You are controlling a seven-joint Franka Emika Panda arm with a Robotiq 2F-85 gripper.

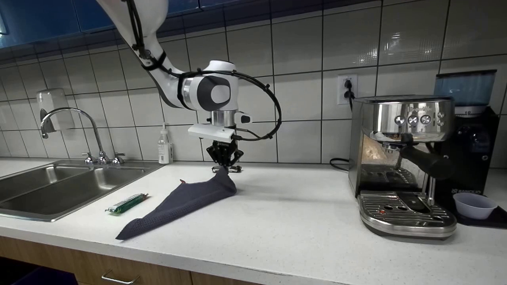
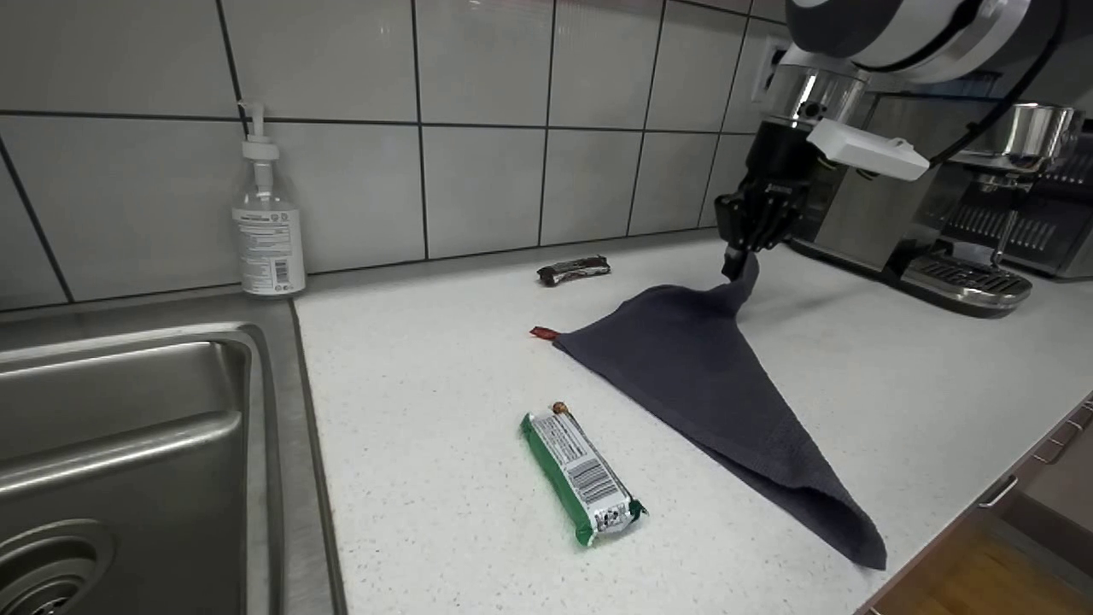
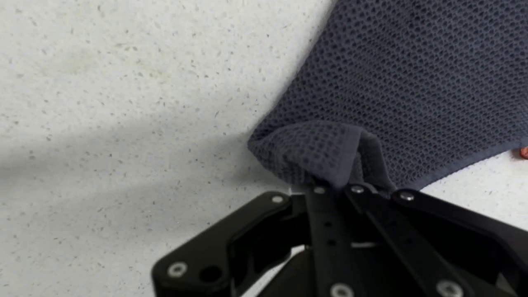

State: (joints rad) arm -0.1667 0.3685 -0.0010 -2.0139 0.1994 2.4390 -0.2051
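The jaws point down, pressed narrow on a gathered end of a dark grey cloth (image 2: 700, 367), and that end stands raised above the surface (image 1: 301, 213). Behind the jaws, apart from them, rises the tiled wall (image 1: 299, 99); a small dark wrapped bar (image 2: 574, 270) lies on their wall side. The front edge (image 1: 190, 264) of the surface is well apart from the jaws on the opposite side. To one side a broad stretch of white surface runs from the jaws to a coffee machine (image 1: 408, 113); to the other, beyond the cloth, come a green-and-white wrapped bar (image 2: 585, 478) and then the sink (image 2: 286, 367), with a pump bottle (image 2: 269, 248) by the wall.

From the jaws the cloth slopes down to the surface and widens. Its long axis runs obliquely away from them, toward the front edge and the sink side, and its tapered tip rests near that edge. Another corner points from the jaws toward the sink, with a red bit (image 2: 544, 332), too small to identify, just at it. In the wrist view a hemmed fold of the cloth curls over at the jaws.
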